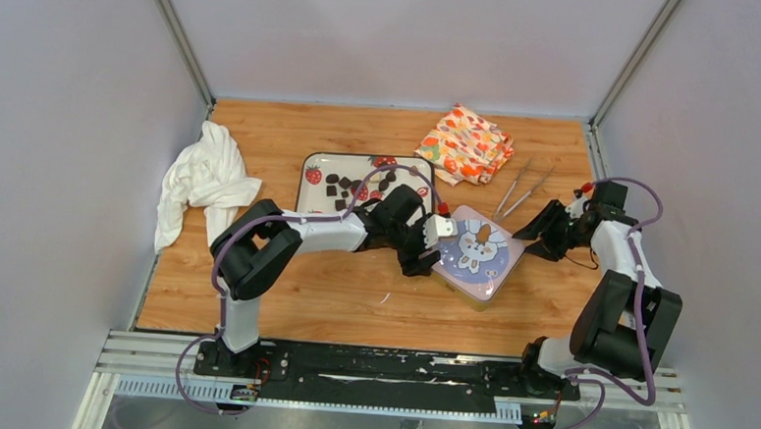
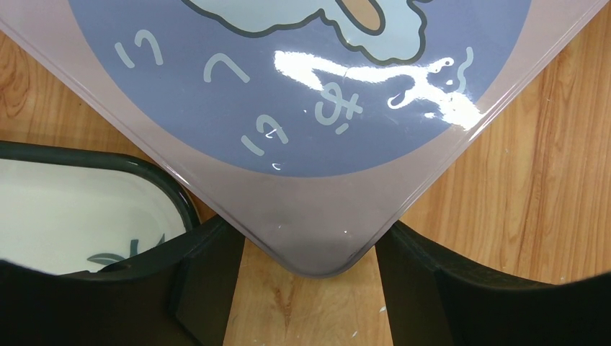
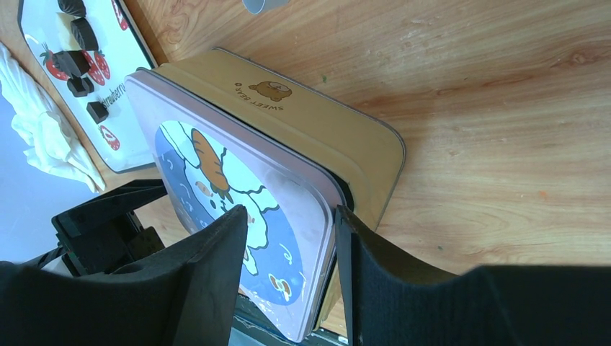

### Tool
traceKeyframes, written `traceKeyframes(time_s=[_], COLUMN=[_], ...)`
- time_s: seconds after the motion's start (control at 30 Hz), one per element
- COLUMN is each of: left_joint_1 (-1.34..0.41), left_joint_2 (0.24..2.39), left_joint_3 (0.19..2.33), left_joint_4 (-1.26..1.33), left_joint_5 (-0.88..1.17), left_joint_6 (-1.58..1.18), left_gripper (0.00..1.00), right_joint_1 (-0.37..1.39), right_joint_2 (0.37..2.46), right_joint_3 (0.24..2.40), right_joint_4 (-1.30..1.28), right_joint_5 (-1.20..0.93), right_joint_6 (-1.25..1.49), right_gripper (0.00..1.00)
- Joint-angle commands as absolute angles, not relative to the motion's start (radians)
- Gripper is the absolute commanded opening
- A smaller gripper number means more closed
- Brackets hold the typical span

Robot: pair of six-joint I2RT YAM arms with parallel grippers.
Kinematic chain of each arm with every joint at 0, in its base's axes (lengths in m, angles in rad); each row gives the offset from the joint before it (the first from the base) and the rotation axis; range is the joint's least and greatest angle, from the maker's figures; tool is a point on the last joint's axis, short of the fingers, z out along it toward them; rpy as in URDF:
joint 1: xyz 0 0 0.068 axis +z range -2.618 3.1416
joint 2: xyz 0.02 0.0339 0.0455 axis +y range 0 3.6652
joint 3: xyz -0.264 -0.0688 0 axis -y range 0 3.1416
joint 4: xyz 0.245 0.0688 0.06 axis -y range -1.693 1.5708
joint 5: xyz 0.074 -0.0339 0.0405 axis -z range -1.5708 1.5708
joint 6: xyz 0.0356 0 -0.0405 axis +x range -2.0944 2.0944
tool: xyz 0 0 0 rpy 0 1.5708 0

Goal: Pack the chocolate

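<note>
The chocolate (image 1: 344,188) lies as small dark pieces on a strawberry-printed tray (image 1: 315,162), also seen in the right wrist view (image 3: 81,32). To its right sits a tan tin (image 3: 346,137) with a blue-and-pink rabbit lid (image 1: 475,247). My left gripper (image 1: 432,249) straddles the tin's left corner, and both fingers touch the lid's edges (image 2: 288,108). My right gripper (image 1: 533,237) is at the opposite corner, part open at the lid (image 3: 216,166). A dark gap shows there between lid and base.
Metal tongs (image 1: 520,190) lie just behind the tin. A folded orange printed cloth (image 1: 466,143) is at the back. A crumpled white cloth (image 1: 201,181) lies at the table's left edge. The tray's dark rim (image 2: 166,180) is close to my left finger.
</note>
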State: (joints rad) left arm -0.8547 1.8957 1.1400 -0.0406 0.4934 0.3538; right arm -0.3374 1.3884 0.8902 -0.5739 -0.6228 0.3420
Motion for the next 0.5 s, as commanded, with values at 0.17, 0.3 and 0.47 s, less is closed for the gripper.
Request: traceKeyframes(time_s=[0.17,0.3,0.47], left_joint_1=[-0.875,-0.876,-0.875], left_joint_2=[1.919,1.918,1.916], left_joint_3=[1.180,1.184,1.187], left_joint_4=[-0.006,-0.006,-0.006], left_joint_5=[0.518,0.530,0.538], left_joint_6=[0.353,0.350,0.355], left_gripper=[0.69,0.69,0.69], right_joint_1=[-0.347,-0.347,-0.347], right_joint_2=[1.364,1.359,1.350], right_joint_3=[0.906,0.908,0.908], right_joint_4=[-0.628,-0.631,-0.640], right_joint_5=[-0.676,-0.676,-0.668], right_joint_6=[0.336,0.339,0.337], right_gripper=[0.52,0.52,0.52])
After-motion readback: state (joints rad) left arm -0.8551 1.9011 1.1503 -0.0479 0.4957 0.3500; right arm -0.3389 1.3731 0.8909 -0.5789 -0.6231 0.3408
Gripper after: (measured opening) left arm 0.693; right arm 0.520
